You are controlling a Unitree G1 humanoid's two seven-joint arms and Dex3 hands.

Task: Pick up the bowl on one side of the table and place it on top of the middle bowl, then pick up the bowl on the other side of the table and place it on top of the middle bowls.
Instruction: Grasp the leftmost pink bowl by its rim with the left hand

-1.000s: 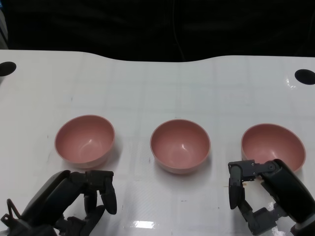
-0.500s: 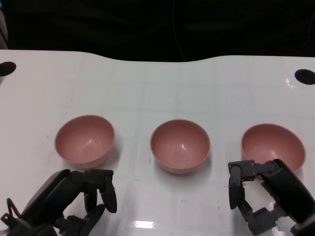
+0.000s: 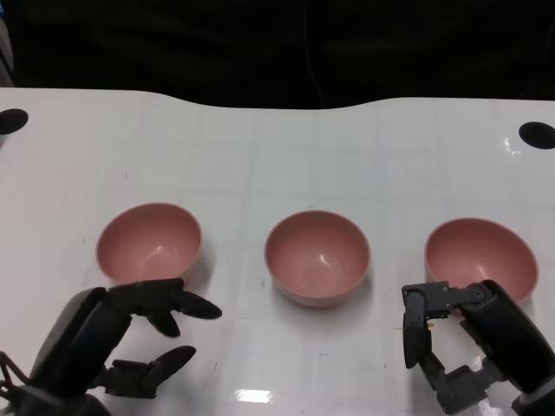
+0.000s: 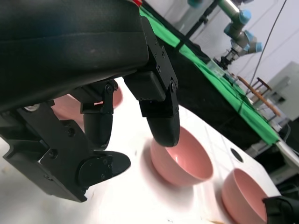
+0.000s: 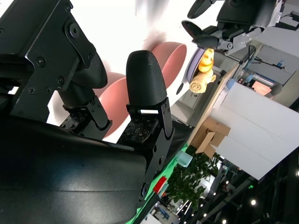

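The left hand (image 3: 121, 342) hung low over the near edge of the white table (image 3: 277, 147), just short of the left bowl (image 3: 149, 245), its black forearm coming in from the picture's lower left corner. Its fingers (image 3: 186, 303) were spread and stretched toward the middle of the table, with the thumb set apart below them, and nothing lay between them; in the left wrist view the same hand (image 4: 126, 126) showed a wide gap between fingers and thumb, open to the table beyond. The left bowl stood upright on the table, pink and glossy, with nothing in it, the fingertips near its near wall but apart from it as far as the head view allowed one to judge. The middle bowl (image 3: 317, 256) stood upright and alone at the table's centre, likewise pink and bare inside, well apart from both neighbours. The right bowl (image 3: 481, 256) stood upright at the far right, also holding nothing. The right hand (image 3: 451, 347) waited just before that bowl's near rim, fingers pointing roughly level over the table and parted from the thumb, grasping nothing; whether it touched the rim could not be told. In the right wrist view its fingers (image 5: 145, 88) stood apart too, with pink bowls showing between them.
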